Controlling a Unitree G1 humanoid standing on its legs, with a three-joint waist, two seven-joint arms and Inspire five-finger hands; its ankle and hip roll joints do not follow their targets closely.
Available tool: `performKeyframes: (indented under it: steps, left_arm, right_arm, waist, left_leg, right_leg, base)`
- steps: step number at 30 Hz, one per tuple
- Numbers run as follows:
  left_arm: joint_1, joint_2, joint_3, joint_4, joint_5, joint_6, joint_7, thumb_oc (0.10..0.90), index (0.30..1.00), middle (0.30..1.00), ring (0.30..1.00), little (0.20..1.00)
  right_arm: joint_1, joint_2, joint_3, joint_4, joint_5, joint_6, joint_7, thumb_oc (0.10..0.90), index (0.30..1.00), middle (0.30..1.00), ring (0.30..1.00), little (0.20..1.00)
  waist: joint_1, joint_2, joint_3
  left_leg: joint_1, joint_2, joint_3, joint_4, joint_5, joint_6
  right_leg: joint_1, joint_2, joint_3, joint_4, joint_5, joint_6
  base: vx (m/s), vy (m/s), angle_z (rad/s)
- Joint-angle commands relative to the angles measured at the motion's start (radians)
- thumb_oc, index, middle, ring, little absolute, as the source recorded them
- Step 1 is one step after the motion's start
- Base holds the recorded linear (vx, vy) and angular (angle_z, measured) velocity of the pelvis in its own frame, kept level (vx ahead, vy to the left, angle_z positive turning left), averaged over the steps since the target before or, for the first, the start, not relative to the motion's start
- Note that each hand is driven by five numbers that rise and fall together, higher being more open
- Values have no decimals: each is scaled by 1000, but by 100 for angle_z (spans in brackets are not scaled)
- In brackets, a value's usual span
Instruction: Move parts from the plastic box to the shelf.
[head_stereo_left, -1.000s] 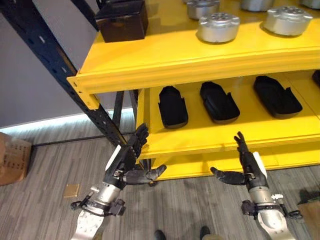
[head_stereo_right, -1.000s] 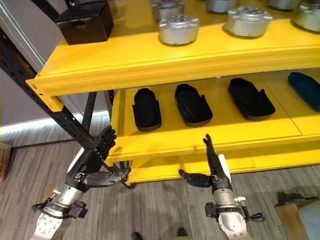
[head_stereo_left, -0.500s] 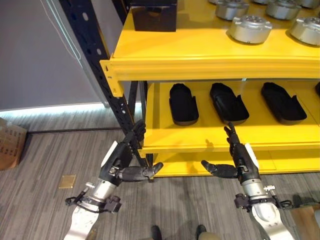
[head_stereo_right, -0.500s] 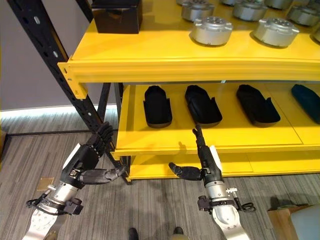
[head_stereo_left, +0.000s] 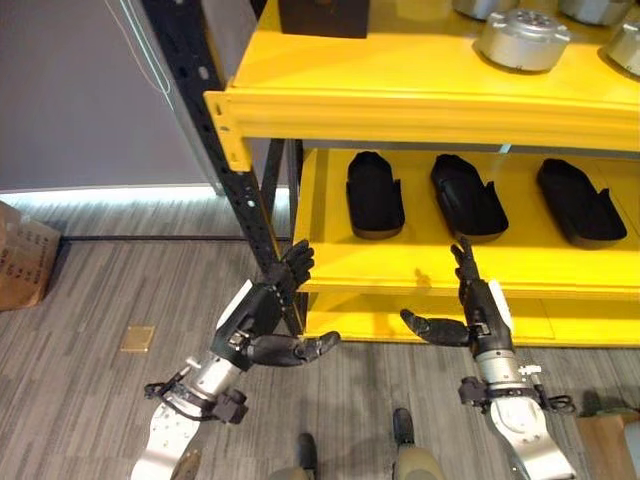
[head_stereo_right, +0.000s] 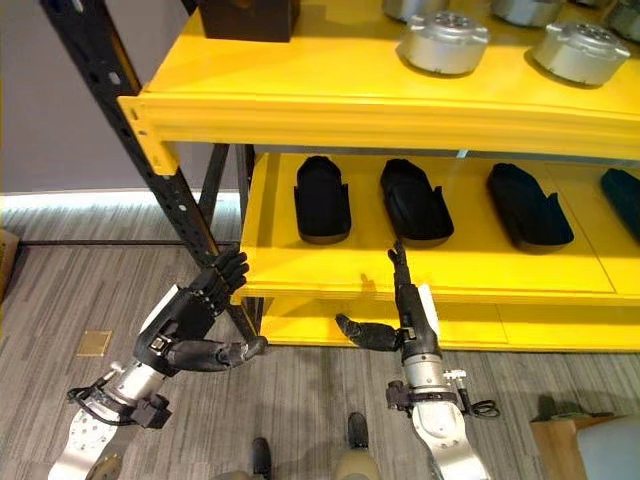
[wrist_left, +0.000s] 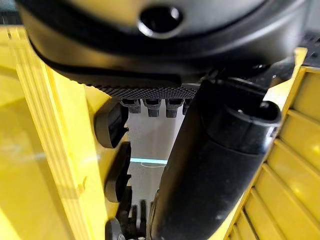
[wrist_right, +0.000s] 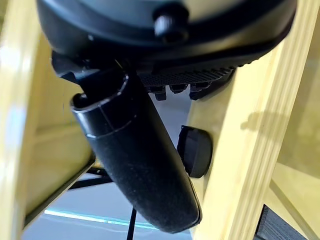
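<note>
Both hands are empty right now. The left hand (head_stereo_left: 262, 318) hangs by the rack's dark post (head_stereo_left: 215, 150) with its fingers (head_stereo_left: 293, 266) straight and relaxed, thumb stuck out sideways, grasping nothing. The right hand (head_stereo_left: 478, 312) is the same story: fingers pointing up at the front edge of the lower shelf (head_stereo_left: 440, 275), thumb out to the side, nothing in it. Whether it actually touches the edge I can't tell.

The parts on show are already on the rack — four dark moulded parts (head_stereo_left: 375, 193) lined up on the lower shelf, evenly spaced and all pointing the same way, so it looks like someone (or the robot) is filling a row. Silver round parts (head_stereo_left: 523, 38) sit up on the top shelf (head_stereo_left: 400, 95), and there's a dark box (head_stereo_left: 325, 15) at its left end. I'm not sure that's the plastic box from the task; it looks more like a solid black block.

My guess is the hands are open and low because this is a between-trips moment — no part in hand, so the next step is fetching one. There's free space at the left end of that black row. A cardboard box (head_stereo_left: 25, 268) sits on the floor (head_stereo_left: 110, 310) off to the left.
</note>
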Motion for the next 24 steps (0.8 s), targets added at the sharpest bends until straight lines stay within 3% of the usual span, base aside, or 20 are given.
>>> performKeyframes:
  steps: [1,7,24]
  left_arm:
    - [-74,-7,5,-111,-26,-92,-15,900,1000,1000,1000,1000]
    - [-53,-13,-2,-116,-45,-94,-21,900,1000,1000,1000,1000]
    - [-39,-6,4,-136,-37,-60,2,900,1000,1000,1000,1000]
  right_arm:
    - [-102,-32,-18,-83,-1,-76,7,900,1000,1000,1000,1000]
    - [-124,-73,8,-78,7,-82,0,900,1000,1000,1000,1000]
    - [-175,-96,73,-75,31,-80,93,900,1000,1000,1000,1000]
  waist:
    - [-2,24,-70]
    - [16,22,-98]
    - [35,34,-107]
  left_leg:
    - [39,15,28,-6,-62,41]
    - [44,38,30,-6,-57,16]
    - [40,63,16,-6,-40,-5]
  right_leg:
    - [-51,32,-17,83,-40,8]
    - [28,36,-47,13,-55,-15]
    - [60,46,-62,-2,-74,-36]
  base:
    - [74,-157,0]
    - [72,-131,2]
    - [25,-39,-2]
